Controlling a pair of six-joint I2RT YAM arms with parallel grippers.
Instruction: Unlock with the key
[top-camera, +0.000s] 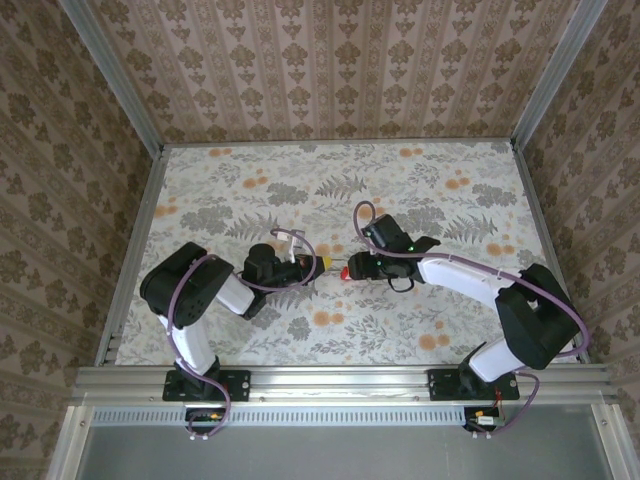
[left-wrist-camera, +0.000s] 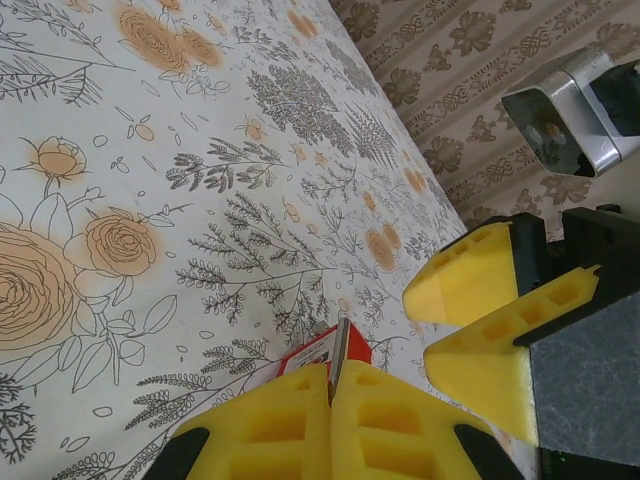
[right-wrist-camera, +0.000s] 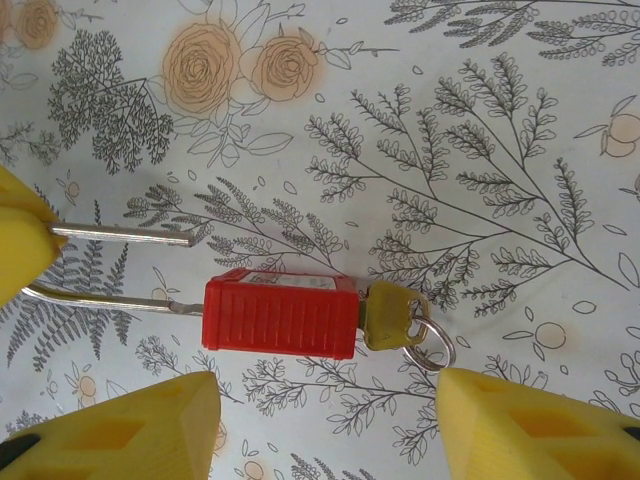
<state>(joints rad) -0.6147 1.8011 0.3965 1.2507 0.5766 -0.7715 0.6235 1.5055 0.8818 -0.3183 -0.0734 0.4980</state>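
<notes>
The small red padlock (right-wrist-camera: 280, 318) is held up above the floral table. A small key (right-wrist-camera: 390, 315), its head olive-yellow in this view, is stuck in the padlock's right end, with a metal ring (right-wrist-camera: 432, 347) through it. The thin shackle (right-wrist-camera: 120, 233) runs off to the left; its upper leg ends free beside the body. My left gripper (left-wrist-camera: 330, 385) is shut on the shackle, with the padlock (left-wrist-camera: 322, 350) just past its tips. My right gripper (right-wrist-camera: 325, 385) is open just above, its fingers straddling padlock and key without touching either. From above, the two grippers (top-camera: 322, 264) (top-camera: 356, 266) meet at the padlock (top-camera: 346, 272).
The floral tablecloth (top-camera: 420, 190) is bordered by patterned walls and metal rails (top-camera: 135, 250) at the sides. The right gripper's yellow fingers (left-wrist-camera: 470, 280) hang close beside the left gripper in the left wrist view.
</notes>
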